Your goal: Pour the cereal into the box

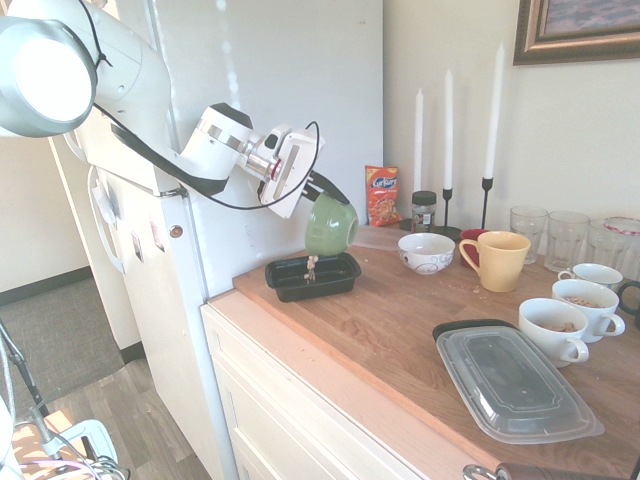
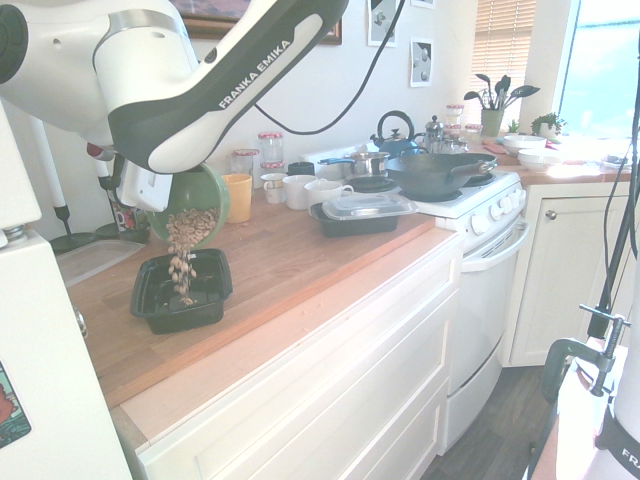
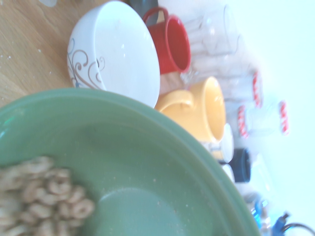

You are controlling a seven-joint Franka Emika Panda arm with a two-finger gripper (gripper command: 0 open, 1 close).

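Observation:
My gripper point(image 1: 326, 189) is shut on the rim of a green bowl point(image 1: 332, 225), which it holds tipped steeply above the box. A stream of tan cereal point(image 2: 184, 246) falls from the bowl point(image 2: 203, 197) into the box point(image 2: 150, 297), a shallow black tray near the counter's end beside the fridge. From the other side a few pieces of cereal point(image 1: 311, 266) drop into the box point(image 1: 340, 270). In the wrist view the bowl point(image 3: 147, 162) fills the lower part of the picture, with cereal rings point(image 3: 44, 196) sliding toward its lower rim.
On the counter stand a white patterned bowl point(image 1: 426, 252), a yellow mug point(image 1: 497, 260), white cups point(image 1: 555, 328) and a black container with a clear lid point(image 1: 515, 380). Candles and an orange snack packet point(image 1: 381, 195) line the wall. The fridge point(image 1: 250, 120) is close behind the arm.

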